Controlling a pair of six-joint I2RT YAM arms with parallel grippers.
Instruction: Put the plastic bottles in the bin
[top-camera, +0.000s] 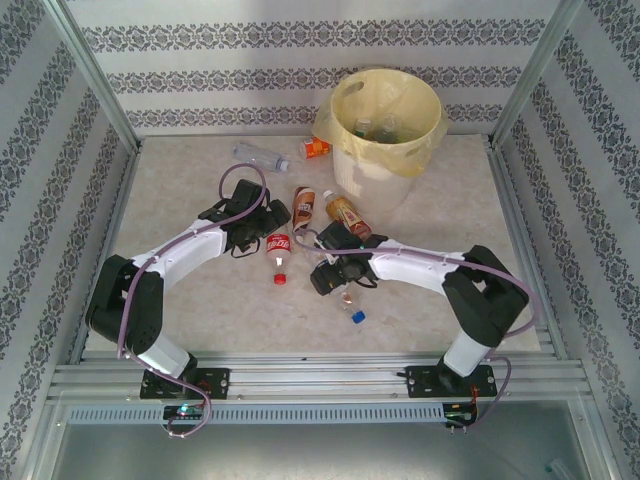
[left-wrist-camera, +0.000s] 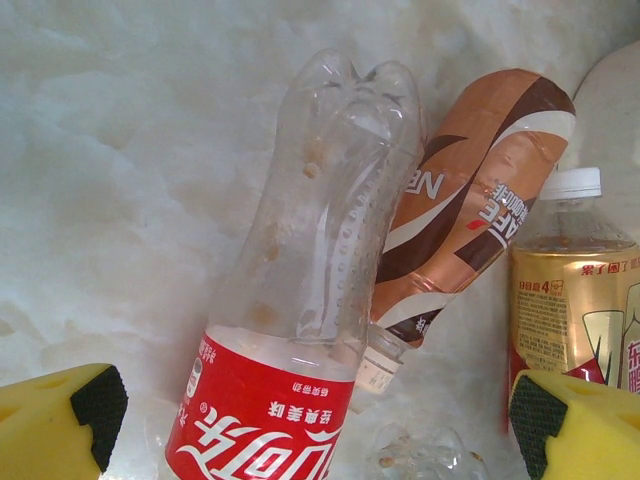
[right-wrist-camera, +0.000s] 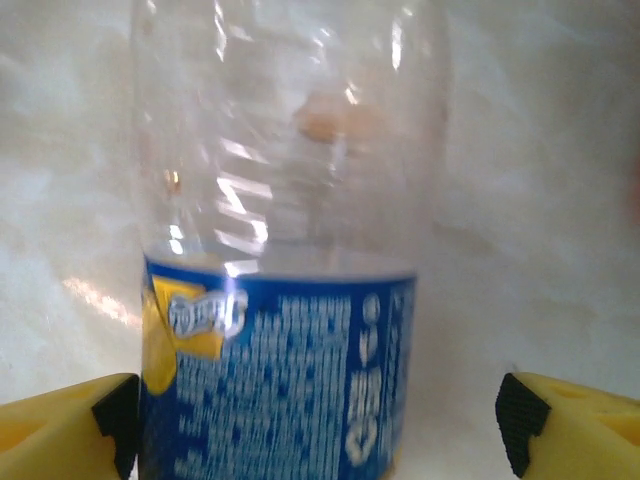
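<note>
Several plastic bottles lie on the table in front of the bin, a white bucket lined with a pale yellow bag that holds a few bottles. My left gripper is open, its pads either side of a red-label bottle and apart from it. From above, that gripper sits at the red-label bottle. My right gripper is open around a blue-label bottle; the left pad is close to it, the right pad stands off. The top view puts it over this blue-capped bottle.
A brown-label bottle and a gold-label bottle lie just right of the red one. Farther back are a clear bottle and an orange one by the bin. Patterned walls and metal rails enclose the table.
</note>
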